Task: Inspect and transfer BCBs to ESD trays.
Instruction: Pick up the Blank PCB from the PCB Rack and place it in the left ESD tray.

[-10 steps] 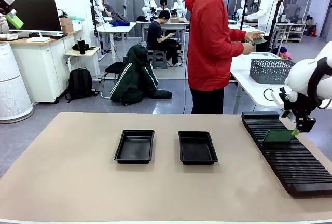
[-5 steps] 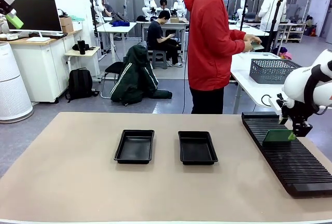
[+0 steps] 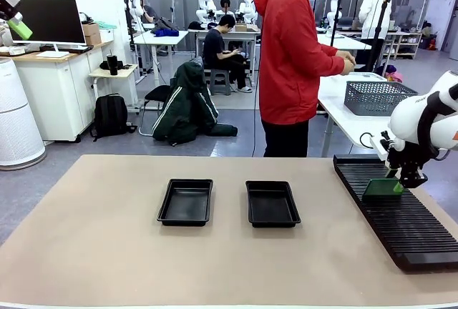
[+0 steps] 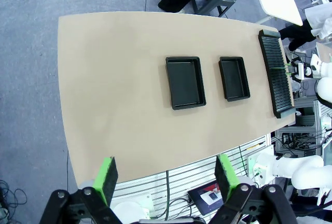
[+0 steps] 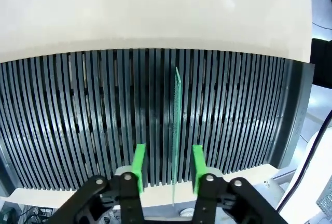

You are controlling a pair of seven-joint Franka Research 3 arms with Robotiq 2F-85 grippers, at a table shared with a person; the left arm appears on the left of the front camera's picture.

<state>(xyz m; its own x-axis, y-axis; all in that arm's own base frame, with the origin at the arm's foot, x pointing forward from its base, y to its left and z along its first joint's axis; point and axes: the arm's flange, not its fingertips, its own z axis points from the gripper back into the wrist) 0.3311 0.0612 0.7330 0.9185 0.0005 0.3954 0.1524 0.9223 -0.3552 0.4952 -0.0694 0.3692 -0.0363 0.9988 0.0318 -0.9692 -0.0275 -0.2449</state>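
Right tool [image 5: 168, 156]: pads straddling the circuit board [image 5: 177, 110], gaps showing on both sides, not yet clamped. Board stands on edge in the slotted rack [image 5: 78, 110], far right of the surface [image 3: 107, 252], upright so its top edge can be pinched. The left tray [image 3: 186, 202] and right tray [image 3: 272, 203] lie empty mid-surface, ready to receive it.

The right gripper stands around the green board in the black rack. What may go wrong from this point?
1. The BCB stands on edge in the slotted rack, nearer to one pad of the right gripper than to the other; that pad may touch first and tilt it.
2. The slots are narrow, so a slanted lift may scrape or jam the board against the ribs.
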